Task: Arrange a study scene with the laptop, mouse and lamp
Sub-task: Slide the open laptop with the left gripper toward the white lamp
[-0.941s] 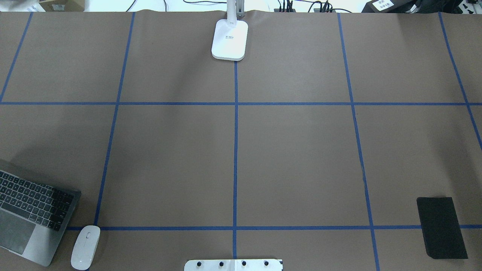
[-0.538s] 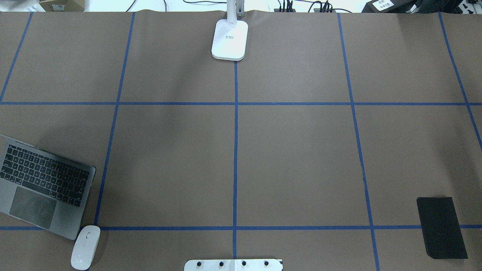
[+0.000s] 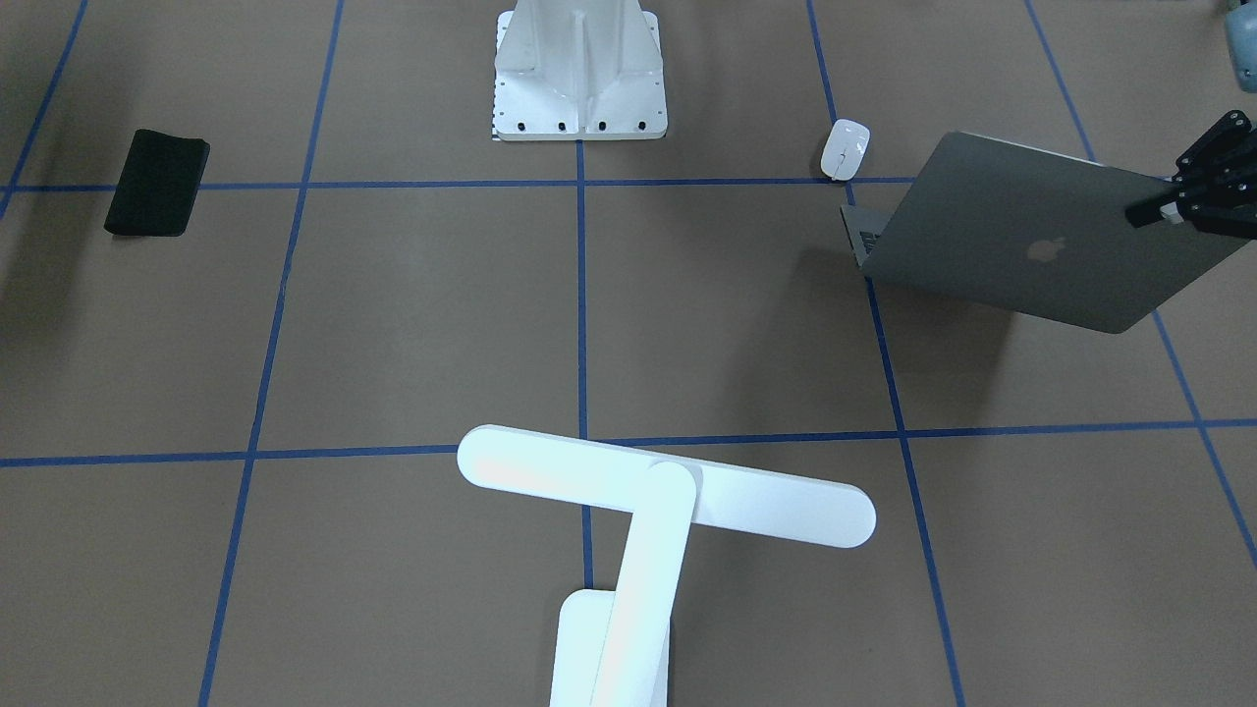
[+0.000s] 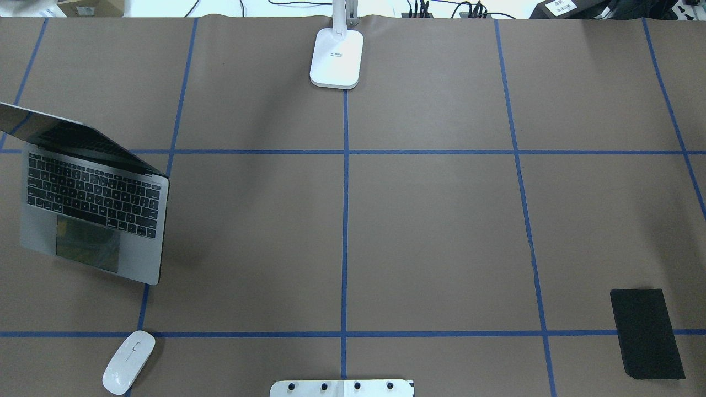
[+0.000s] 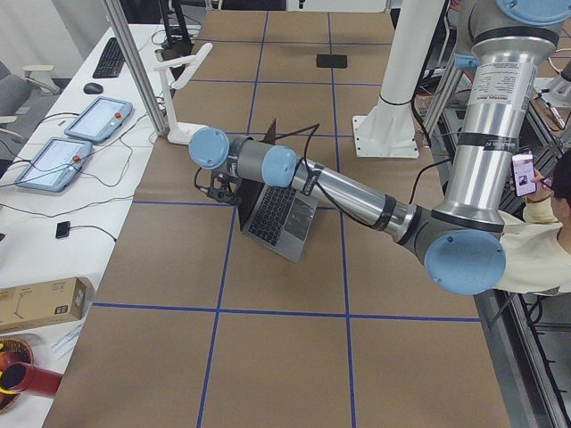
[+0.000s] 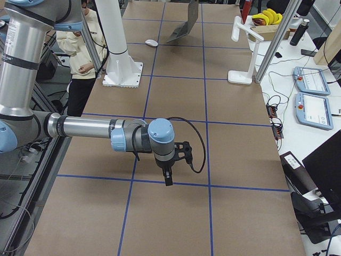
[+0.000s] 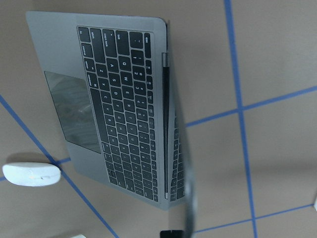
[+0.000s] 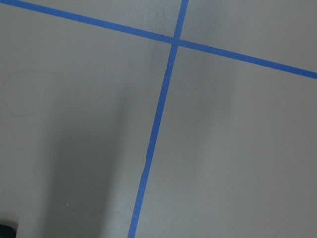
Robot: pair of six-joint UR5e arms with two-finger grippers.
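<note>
The grey laptop [image 4: 94,215] stands open at the table's left side, its lid with the apple logo [image 3: 1031,236] facing away from the robot. My left gripper [image 3: 1169,209] is shut on the lid's top edge. A shadow lies under the laptop, and I cannot tell whether its base touches the table. The white mouse [image 4: 128,362] lies tilted near the front left, just nearer the robot than the laptop. At the far middle stands the white lamp [image 3: 668,486] on its base [image 4: 336,58]. My right gripper [image 6: 168,178] hangs over bare paper; I cannot tell whether it is open or shut.
A flat black pad [image 4: 646,333] lies at the front right. The white ribbed pedestal [image 3: 579,74] stands at the robot's edge, in the middle. Blue tape lines grid the brown paper. A person [image 5: 535,232] sits beside the robot's base.
The laptop has moved away from the robot's edge and a little to the right, and its lid now shows. The mouse has turned slightly.
</note>
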